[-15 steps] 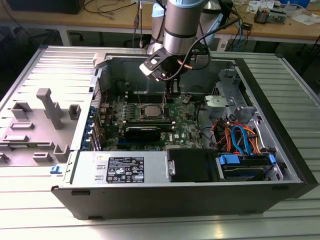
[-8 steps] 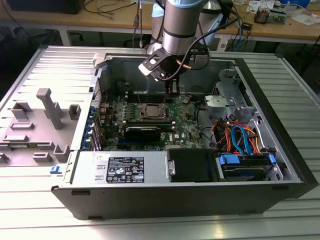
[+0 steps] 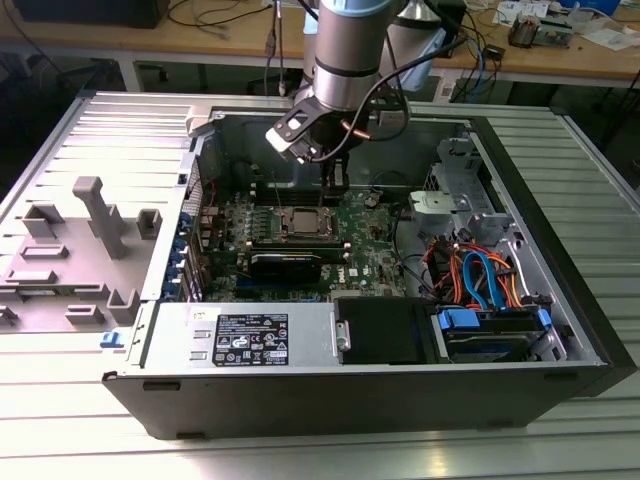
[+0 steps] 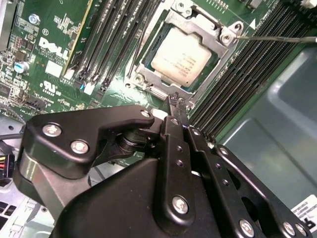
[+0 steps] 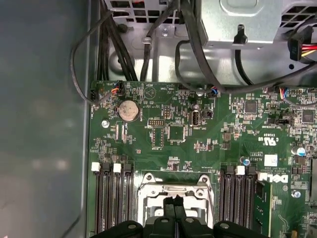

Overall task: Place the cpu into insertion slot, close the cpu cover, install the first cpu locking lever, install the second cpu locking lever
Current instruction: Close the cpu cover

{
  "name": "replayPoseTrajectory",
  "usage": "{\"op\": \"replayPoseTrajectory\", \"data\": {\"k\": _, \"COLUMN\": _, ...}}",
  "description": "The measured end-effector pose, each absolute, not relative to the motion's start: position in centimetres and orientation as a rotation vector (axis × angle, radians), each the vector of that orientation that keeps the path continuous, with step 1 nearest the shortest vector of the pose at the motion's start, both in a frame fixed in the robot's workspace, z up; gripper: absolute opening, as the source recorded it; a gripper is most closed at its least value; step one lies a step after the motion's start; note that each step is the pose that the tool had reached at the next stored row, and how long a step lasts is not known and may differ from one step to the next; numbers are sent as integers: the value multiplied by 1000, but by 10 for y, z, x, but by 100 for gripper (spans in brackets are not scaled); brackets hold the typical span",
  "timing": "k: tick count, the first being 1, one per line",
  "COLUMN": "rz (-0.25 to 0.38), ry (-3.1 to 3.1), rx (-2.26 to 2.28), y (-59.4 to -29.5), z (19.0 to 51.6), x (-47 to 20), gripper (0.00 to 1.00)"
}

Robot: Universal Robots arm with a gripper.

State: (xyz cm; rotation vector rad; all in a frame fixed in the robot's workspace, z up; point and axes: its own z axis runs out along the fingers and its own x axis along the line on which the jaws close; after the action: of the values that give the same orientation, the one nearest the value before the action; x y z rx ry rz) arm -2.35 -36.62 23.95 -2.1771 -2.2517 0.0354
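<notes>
the gripper [image 4: 176, 101] hangs low over the middle of the green board [image 5: 208, 153]. its two black fingers are pinched together with nothing visible between them. held narrow like this, the tips can work as one thin prod among the crowded parts. in the second wrist view they sit just beside one edge of the socket [image 4: 140, 78], and whether they touch the metal i cannot tell.

the chip [image 4: 182, 58] lies flat inside the socket. its pale silver top shows through the window of the cover [image 4: 218, 47], which lies down around it, so placing the chip and closing the cover look done. a thin wire lever [image 4: 277, 37] runs out from one corner of the socket across the black memory slots [image 4: 257, 69]. whether it is hooked down i cannot tell.

in the exterior view the arm comes straight down into the open case [image 3: 300, 395]. this probably keeps it clear of the cables [image 3: 480, 275] and the drive cage [image 3: 455, 190] along the case's edge at the exterior view's right.
</notes>
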Motion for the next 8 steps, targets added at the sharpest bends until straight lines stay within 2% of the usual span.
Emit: {"op": "replayPoseTrajectory", "data": {"k": 8, "rz": 35, "ry": -2252, "rx": -2177, "y": -366, "z": 237, "x": -33, "gripper": 11}}
